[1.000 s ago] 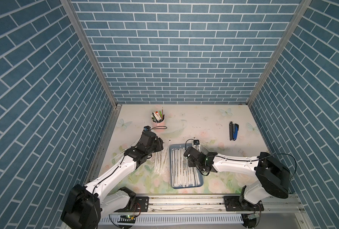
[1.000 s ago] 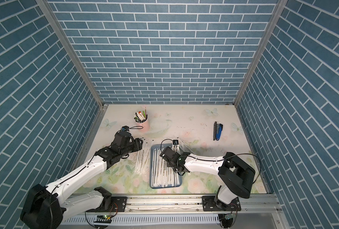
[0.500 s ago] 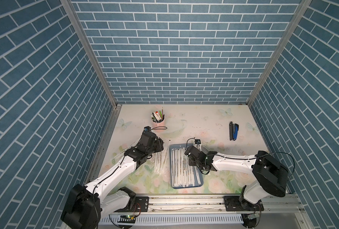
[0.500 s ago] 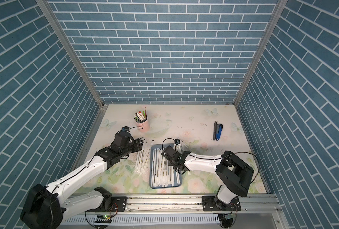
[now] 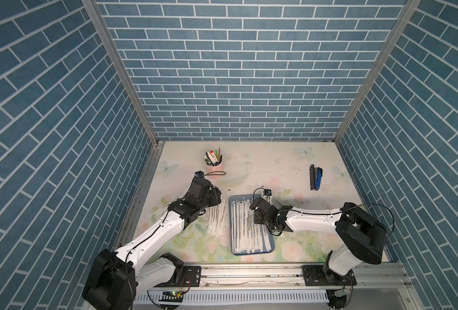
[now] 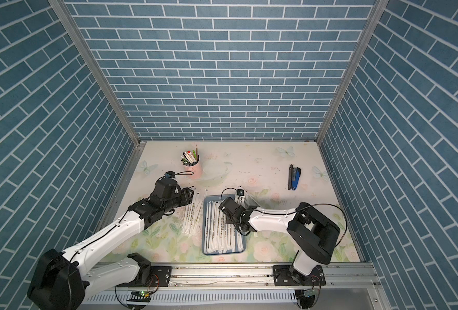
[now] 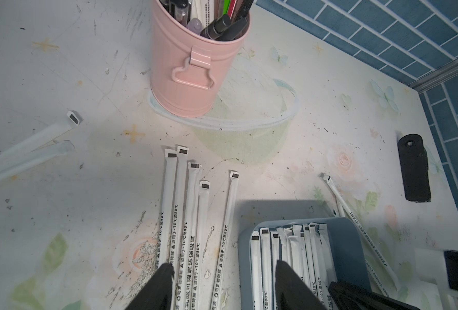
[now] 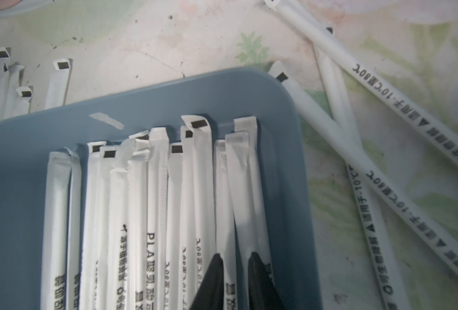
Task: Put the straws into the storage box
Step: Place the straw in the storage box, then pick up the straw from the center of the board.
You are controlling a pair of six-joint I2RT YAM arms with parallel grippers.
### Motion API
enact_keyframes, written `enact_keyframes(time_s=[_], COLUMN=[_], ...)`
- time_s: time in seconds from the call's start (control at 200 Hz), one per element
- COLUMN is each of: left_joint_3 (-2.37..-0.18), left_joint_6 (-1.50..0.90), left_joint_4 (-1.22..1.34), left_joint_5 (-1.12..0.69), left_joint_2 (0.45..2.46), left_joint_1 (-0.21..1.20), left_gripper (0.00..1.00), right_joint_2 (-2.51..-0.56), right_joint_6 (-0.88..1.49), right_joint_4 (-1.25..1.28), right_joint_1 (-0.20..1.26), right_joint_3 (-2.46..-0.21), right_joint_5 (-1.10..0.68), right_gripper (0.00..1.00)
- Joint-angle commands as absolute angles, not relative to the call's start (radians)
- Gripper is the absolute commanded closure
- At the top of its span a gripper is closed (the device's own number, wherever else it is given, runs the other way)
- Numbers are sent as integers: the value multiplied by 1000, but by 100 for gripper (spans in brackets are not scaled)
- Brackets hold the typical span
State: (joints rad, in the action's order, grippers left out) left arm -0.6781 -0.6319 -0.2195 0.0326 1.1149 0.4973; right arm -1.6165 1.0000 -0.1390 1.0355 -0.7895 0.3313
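The storage box is a shallow blue tray at the front middle, with several wrapped white straws lying lengthwise in it. More straws lie on the table to its left, and a few cross beside its far right corner. My left gripper hangs open and empty over the left pile's far ends. My right gripper is low over the tray's right side. Its jaws stand a little apart, with a straw in the tray lying in the gap.
A pink cup full of pens stands at the back left, close behind my left gripper. A blue-and-black stapler lies at the back right. Two loose straws lie near the left wall.
My right gripper's jaws have parted a little from shut, and the hand has sunk slightly lower over the tray. The left arm has not moved.
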Motion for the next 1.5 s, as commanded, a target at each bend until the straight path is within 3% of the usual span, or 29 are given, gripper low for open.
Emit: enact_keyframes(time_s=[0.0,0.29,0.525,0.61,0.745,0.84,0.955,1.19,1.34,1.495], left_joint_3=[-681,-721,-667,-631,-622,-633,-645,-710,-694,-665], left_joint_6=[-612,-570,-578,-590,-591,-579,-545,-548,-556,-566], left_joint_4=[-231,-274,-253,-235,-240,-259,-198,-200,-199,-140], left_joint_5=[39,97,158,158,194,231,120,54,41,-54], left_joint_2=[1112,1108,1105,1130,1198,1239,1296,1378,1391,1380], left_joint_1=[494,493,468,451,437,356,273,448,485,554], left_gripper=[36,36,38,43,60,61,59,56,66,67], right_joint_2=[-1613,-1467,-1309,-1290,-1277,-1289,-1302,-1263,-1267,-1272], right_joint_6=[1057,981,653,569,556,575,575,537,528,529], right_joint_4=[-120,-201,-279,-296,-260,-213,-178,-183,-166,-152], right_joint_1=[1033,968,758,678,649,646,643,603,586,581], right_joint_3=[-776,-791,-772,-776,-772,-755,-736,-708,-697,-684], right_joint_5=[325,303,237,187,169,138,117,127,107,101], right_gripper=[80,75,72,72,70,70,70,70,70,70])
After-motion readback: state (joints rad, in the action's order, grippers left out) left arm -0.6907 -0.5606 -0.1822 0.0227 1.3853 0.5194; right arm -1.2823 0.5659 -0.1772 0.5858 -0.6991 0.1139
